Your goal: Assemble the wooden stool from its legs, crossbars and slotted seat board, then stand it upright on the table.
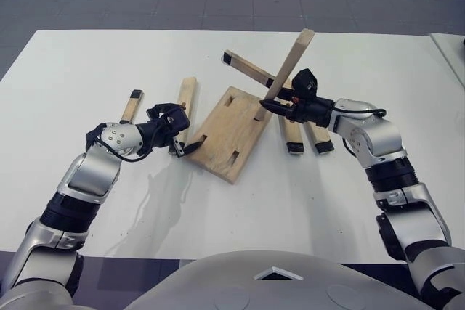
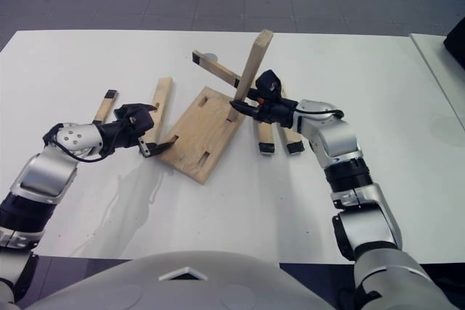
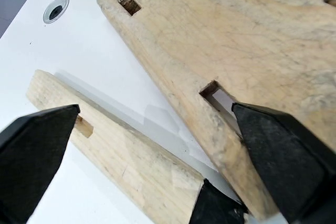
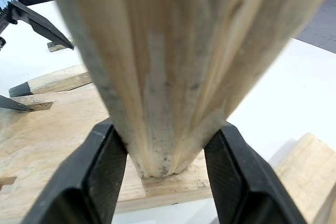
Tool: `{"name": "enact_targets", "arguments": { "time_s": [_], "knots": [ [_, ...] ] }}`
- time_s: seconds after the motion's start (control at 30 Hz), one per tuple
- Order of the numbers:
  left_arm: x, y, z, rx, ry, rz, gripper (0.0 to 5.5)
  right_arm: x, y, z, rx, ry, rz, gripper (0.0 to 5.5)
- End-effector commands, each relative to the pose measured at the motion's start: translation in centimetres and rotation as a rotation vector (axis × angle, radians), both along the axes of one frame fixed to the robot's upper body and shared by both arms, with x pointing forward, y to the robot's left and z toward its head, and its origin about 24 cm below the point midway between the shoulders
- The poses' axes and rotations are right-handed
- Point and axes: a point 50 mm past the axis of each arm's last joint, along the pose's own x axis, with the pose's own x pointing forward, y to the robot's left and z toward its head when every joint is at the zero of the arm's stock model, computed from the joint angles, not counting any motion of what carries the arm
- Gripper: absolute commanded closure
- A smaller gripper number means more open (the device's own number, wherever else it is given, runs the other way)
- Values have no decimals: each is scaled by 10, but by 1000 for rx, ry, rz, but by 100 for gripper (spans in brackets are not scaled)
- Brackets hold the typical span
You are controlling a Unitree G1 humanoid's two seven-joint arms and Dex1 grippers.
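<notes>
**Seat board** (image 1: 231,133): flat rectangular slab of pale, rough-grained wood. It lies mid-tabletop, turned at a slant, with rectangular slots cut near its corners. The edges are square and slightly chipped. Whether its left edge sits flush on the tabletop cannot be told.

**Held leg** (image 1: 290,63): square-section pale stick that stands tilted, with its top leaning away to the right. Its lower end meets the board at the slot on the right edge.

**Right gripper** (image 4: 163,166): black fingers (image 4: 105,166) clamped on the leg's lower end, one on each side, just above the board.

**Left gripper** (image 1: 183,148): at the board's near-left corner. Its pointed black fingers (image 3: 31,156) are spread apart and grasp nothing; the board's edge and a loose stick lie between them.

**Loose stick** (image 1: 186,107): wood with a small notch and a black-capped near end, lying just beside the board's left edge.

**Short stick** (image 1: 131,106): black-capped, lying farther left and apart from the rest.

**Long stick** (image 1: 247,69): black-tipped, lying behind the board and crossing behind the held leg.

**Two capped sticks** (image 1: 293,136) (image 1: 320,138): side by side just right of the board, under the right arm.

**Tabletop** (image 1: 87,63): smooth, white and matte, with a round grommet hole (image 3: 55,9). Broad bare stretches lie along the near edge, at the far left and at the right. All the wooden pieces sit well in from every edge.
</notes>
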Motion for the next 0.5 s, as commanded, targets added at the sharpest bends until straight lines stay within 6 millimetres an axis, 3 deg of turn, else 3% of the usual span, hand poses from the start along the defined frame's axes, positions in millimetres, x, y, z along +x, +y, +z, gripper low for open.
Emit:
{"name": "enact_targets", "arguments": {
  "time_s": [0.03,0.2,0.43,0.5],
  "knots": [
    [-1,1,-14,14,56,3,10,-22,-52,-77,-287,393,-110,341],
    [1,9,-21,20,69,32,10,-13,-49,-62,-176,379,-28,341],
    [4,13,-24,22,65,40,10,4,-39,-30,-83,231,-3,346],
    [4,13,-25,21,66,40,10,6,-38,-20,-59,196,-8,298]
  ]
}}
